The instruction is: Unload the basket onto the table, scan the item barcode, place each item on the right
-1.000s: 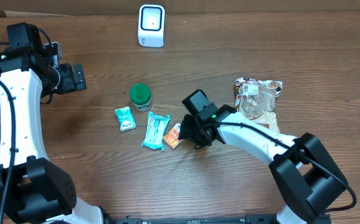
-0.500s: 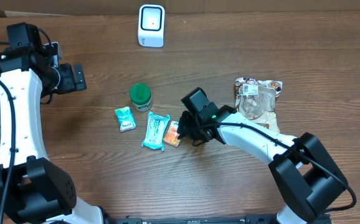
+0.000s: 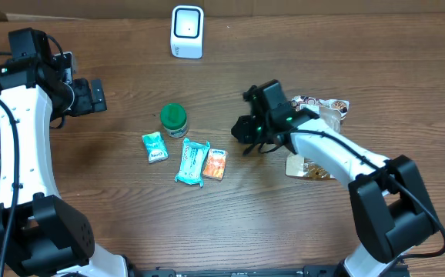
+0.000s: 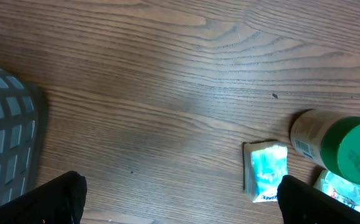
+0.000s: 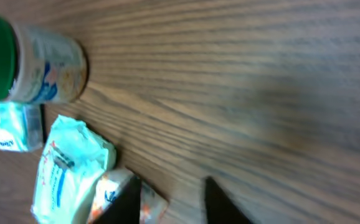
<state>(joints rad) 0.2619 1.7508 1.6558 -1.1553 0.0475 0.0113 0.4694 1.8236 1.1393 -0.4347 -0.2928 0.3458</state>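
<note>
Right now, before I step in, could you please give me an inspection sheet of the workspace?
Surface: wooden table, no spills seen.
Job's things: white scanner at far edge; green-lidded bottle, small teal packet, large teal packet, orange packet, snack bag.
Clutter: nothing seen.
Grippers: left gripper open, empty; right gripper open, empty, near orange packet.
Cables: black cable down left arm.
Surroundings: grey basket at left edge.

No lettering on the packets (image 3: 191, 161) is legible.
</note>
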